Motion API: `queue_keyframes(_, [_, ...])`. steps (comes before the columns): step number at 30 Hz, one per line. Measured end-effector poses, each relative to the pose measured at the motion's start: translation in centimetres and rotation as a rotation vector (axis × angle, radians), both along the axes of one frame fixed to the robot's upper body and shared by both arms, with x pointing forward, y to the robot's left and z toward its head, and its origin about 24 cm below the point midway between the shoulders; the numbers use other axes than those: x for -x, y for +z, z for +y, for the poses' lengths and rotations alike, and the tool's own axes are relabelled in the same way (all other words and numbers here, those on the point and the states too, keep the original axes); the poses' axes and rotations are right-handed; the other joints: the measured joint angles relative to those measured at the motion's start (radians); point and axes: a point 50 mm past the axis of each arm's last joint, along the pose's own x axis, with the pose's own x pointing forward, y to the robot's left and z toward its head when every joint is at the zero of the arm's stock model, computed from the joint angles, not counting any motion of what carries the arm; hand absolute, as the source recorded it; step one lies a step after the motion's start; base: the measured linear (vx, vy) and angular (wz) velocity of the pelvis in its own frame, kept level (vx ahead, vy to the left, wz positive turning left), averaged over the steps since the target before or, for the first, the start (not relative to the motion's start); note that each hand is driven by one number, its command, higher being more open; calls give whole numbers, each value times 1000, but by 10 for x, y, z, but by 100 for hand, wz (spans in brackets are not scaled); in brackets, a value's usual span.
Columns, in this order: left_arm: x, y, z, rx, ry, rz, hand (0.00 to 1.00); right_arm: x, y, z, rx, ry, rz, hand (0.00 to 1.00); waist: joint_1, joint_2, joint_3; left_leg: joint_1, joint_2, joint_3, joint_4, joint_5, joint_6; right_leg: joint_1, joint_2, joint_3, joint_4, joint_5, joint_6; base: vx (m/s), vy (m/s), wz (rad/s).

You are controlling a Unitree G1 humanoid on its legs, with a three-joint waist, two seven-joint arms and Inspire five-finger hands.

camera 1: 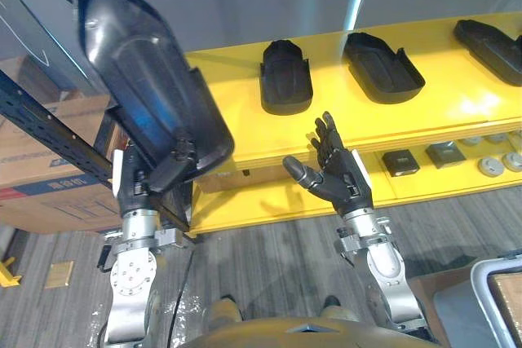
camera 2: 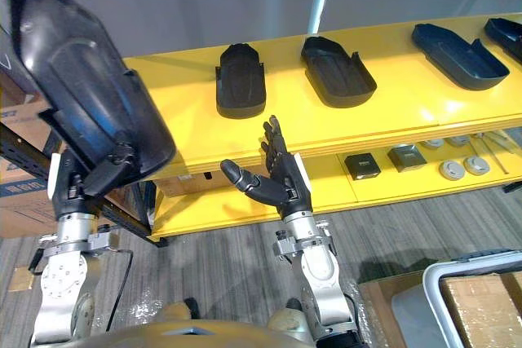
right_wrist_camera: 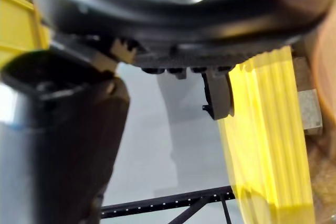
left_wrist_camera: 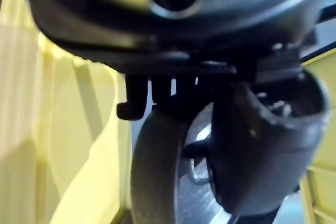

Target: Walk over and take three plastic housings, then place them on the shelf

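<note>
Up at the left of the head views, you had a long, glossy black plastic housing (camera 1: pixel 151 79) lifted clear of everything in the left hand (camera 1: pixel 155 175). The thumb was curled over the housing's lower edge and the fingers sat behind it, so the hand was clamped on that end. The housing stood tilted, its rounded far end highest and leaning towards the left. It touched neither the shelf nor the other arm.

Your right hand (camera 1: pixel 336 170) hung empty just in front of the shelf's front edge, palm turned inward, fingers straight and spread, thumb stuck out to the left.

Behind both hands ran the bright yellow flat-topped shelf (camera 1: pixel 457 91). Three more black plastic housings lay on its top, well apart from one another: one (camera 1: pixel 286 77) straight beyond the right hand, one (camera 1: pixel 382 67) further right and angled, and one (camera 1: pixel 489 48) near the right edge. The right eye view showed the tip of a fourth housing (camera 2: pixel 507 35) at the far right.

On the yellow lower level sat two small dark square parts (camera 1: pixel 400 162) and a few round grey discs (camera 1: pixel 492 166). Brown cardboard boxes (camera 1: pixel 45 160) and a black perforated rack beam (camera 1: pixel 49 129) stood to the left. A grey bin (camera 2: pixel 457 270) holding a cardboard box (camera 2: pixel 483 303) sat at lower right on the grey wood-grain floor (camera 1: pixel 269 262).
</note>
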Motion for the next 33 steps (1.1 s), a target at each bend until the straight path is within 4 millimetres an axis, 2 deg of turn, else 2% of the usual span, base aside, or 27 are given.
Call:
queue_keyframes(3, [-7, -4, 12, -25, 39, 54, 0, 0, 1, 1, 7, 20, -3, 100, 16, 0, -2, 63, -6, 27, -66, 0, 0, 2, 3, 37, 0, 1, 1, -31, 8, -36])
queue_keyframes(7, [-17, -8, 21, -65, 14, 132, 0, 6, 12, 10, -52, 62, -10, 100, 10, -17, -11, 96, -26, 59, -141, 6, -11, -20, -10, 67, -6, 15, 12, -15, 49, -24])
queue_keyframes(10, [-25, -14, 25, -82, -20, 177, 0, 13, 8, 22, -72, 118, 30, 100, -5, -31, -19, 98, -44, 79, -169, 17, -21, -33, -25, 81, -17, 38, 30, 36, 54, -14])
queue_keyframes(13, [-34, -17, 27, -63, -50, 207, 0, 21, -1, 31, -76, 163, 95, 100, -16, -25, -20, 99, -49, 88, -172, 20, -21, -36, -31, 85, -16, 47, 40, 43, 16, -6])
queue_keyframes(16, [-56, -20, 31, -4, -62, 221, 0, 26, -7, 39, -72, 203, 138, 100, -21, -15, -21, 100, -49, 94, -187, 26, -24, -47, -30, 88, -13, 47, 40, 14, -8, -5])
queue_keyframes(19, [-76, -19, 47, -13, -38, 252, 0, 28, -9, 44, -65, 230, 157, 100, -39, -13, -20, 97, -47, 110, -189, 27, -24, -62, -26, 103, -12, 49, 40, -5, -7, -13])
queue_keyframes(23, [-96, -9, 62, 0, -10, 260, 0, 31, -12, 44, -34, 249, 171, 100, -45, -12, -19, 87, -43, 132, -190, 27, -24, -89, -23, 119, -8, 54, 38, -13, -1, -15])
queue_keyframes(28, [-107, -1, 89, -2, 57, 310, 0, 34, -12, 45, -20, 244, 180, 100, -64, -4, -3, 82, -35, 144, -189, 28, -27, -112, -14, 131, 9, 55, 36, -8, -15, -8])
queue_keyframes(33, [-114, 2, 97, 38, 46, 352, 0, 34, 6, 47, -49, 235, 109, 100, -66, 1, 47, 80, -33, 150, -184, 28, -27, -121, -14, 133, 21, 54, 35, -16, 0, -3])
